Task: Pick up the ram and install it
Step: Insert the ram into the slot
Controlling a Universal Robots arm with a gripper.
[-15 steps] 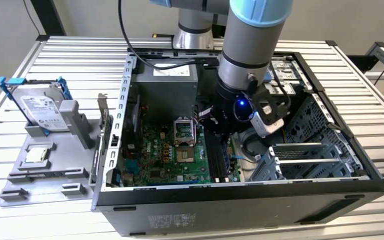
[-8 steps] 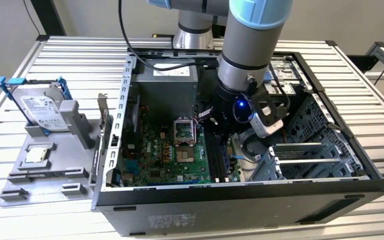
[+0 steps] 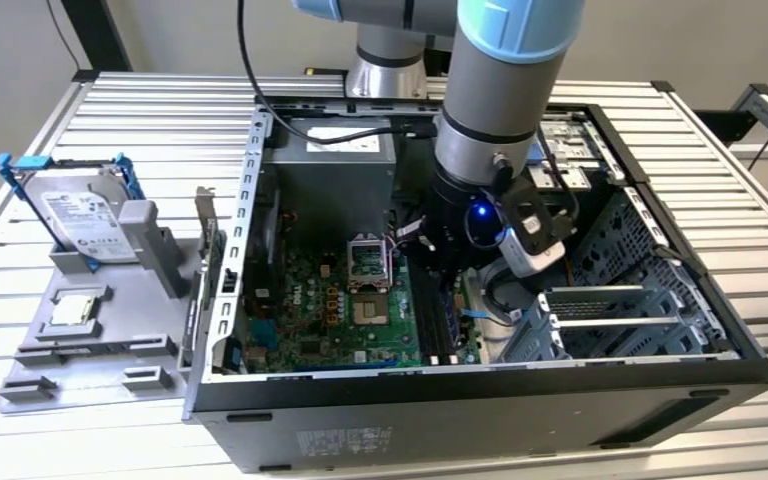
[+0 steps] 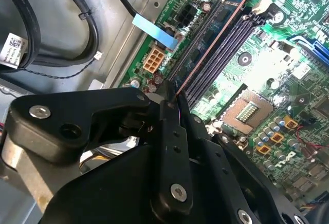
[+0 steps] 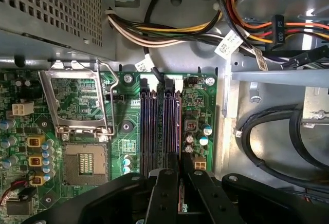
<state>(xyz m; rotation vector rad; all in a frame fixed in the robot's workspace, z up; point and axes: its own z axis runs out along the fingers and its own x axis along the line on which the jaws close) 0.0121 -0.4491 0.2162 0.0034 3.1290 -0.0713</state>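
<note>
The ram [image 4: 208,49] stands on edge in the slot [image 5: 178,126] nearest the case wall, its thin top edge running from the gripper [image 4: 172,103] toward one o'clock in the second wrist view. The jaws are nearly closed, pinching the stick's middle. In the exterior view the gripper [image 3: 448,262] is down inside the open case [image 3: 491,420], above the board [image 3: 344,320]. The empty socket [image 5: 85,163] lies beside the slots. At nine o'clock from the case, the drive [image 3: 84,215] stands on a grey tray [image 3: 91,375].
</note>
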